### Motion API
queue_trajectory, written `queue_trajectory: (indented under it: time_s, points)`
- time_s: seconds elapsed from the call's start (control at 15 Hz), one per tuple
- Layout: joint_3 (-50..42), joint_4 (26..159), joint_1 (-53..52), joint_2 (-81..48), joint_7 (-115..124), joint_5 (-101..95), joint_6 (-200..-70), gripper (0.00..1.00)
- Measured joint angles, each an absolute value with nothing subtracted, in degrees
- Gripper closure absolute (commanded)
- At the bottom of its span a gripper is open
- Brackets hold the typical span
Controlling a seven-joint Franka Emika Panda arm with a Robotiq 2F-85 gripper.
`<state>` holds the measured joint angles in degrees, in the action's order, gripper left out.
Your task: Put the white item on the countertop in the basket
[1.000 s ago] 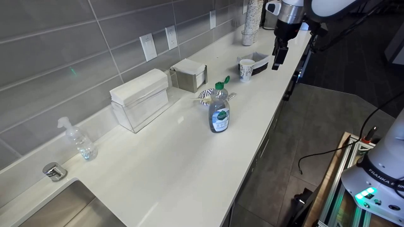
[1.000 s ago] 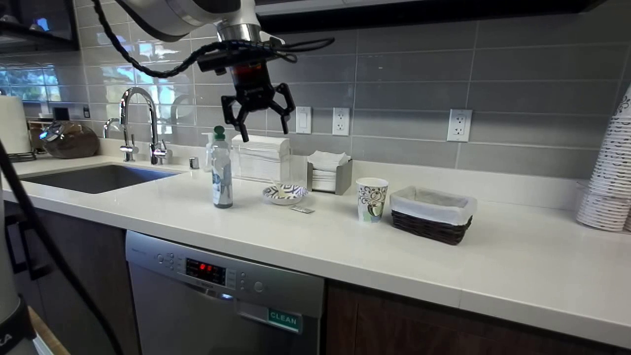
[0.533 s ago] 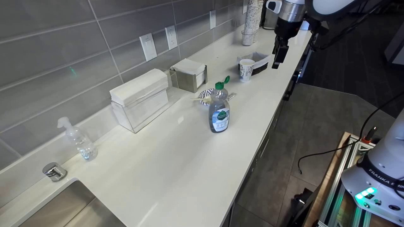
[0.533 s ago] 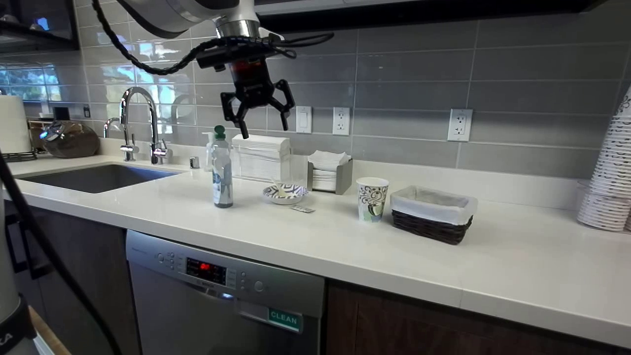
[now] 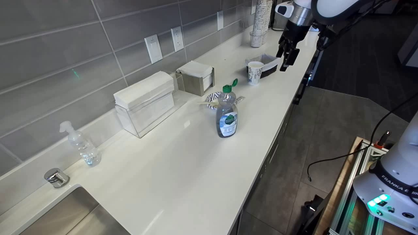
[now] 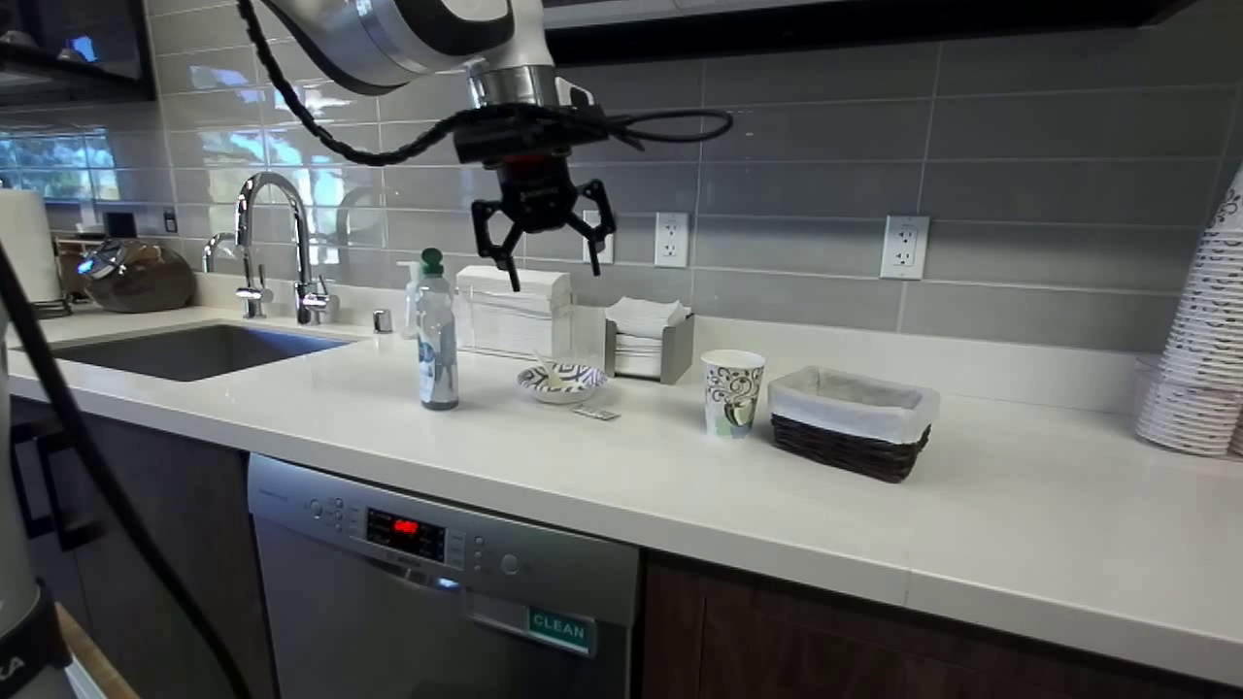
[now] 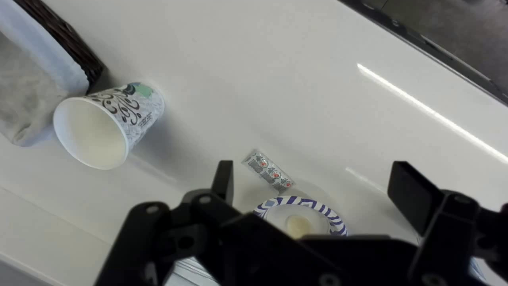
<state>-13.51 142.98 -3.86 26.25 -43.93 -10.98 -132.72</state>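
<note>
The dark wicker basket with a white liner stands on the countertop in both exterior views (image 5: 269,72) (image 6: 847,448); part of it shows in the wrist view (image 7: 75,43). A white patterned paper cup (image 6: 730,398) stands upright beside it, also in the wrist view (image 7: 137,107). A small flat white packet with red spots (image 7: 269,171) lies on the counter by a patterned bowl (image 6: 588,381); it is tiny in an exterior view (image 6: 595,413). Which is the white item I cannot tell. My gripper (image 6: 554,280) is open and empty, high above the counter; its fingers frame the bowl in the wrist view (image 7: 313,178).
A dish soap bottle (image 6: 437,349) stands left of the bowl. Behind are a clear holder of white towels (image 6: 515,316) and a grey napkin holder (image 6: 678,348). Stacked cups (image 6: 1194,349) stand far right. The sink (image 6: 194,354) is left, and the counter's front edge (image 6: 777,544) runs along.
Over the last half second my gripper has moved right and slightly down in an exterior view, and its tilt has changed. The cable has swung with it. The objects have not moved.
</note>
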Motion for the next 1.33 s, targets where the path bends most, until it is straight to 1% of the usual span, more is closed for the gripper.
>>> queue_trajectory:
  time_s: [0.27, 0.53, 0.87, 1.33]
  points:
    - [-20.3, 142.0, -7.1, 21.3, -61.2, -2.6, -137.6, 0.0]
    - [-20.6, 138.1, -8.0, 13.7, -75.5, 6.8, -138.2, 0.0]
    - [-16.9, 132.7, -6.2, 3.5, -87.7, 12.7, -141.0, 0.0]
    - [-8.1, 128.3, 0.2, -7.0, -93.5, 15.2, -148.5, 0.0]
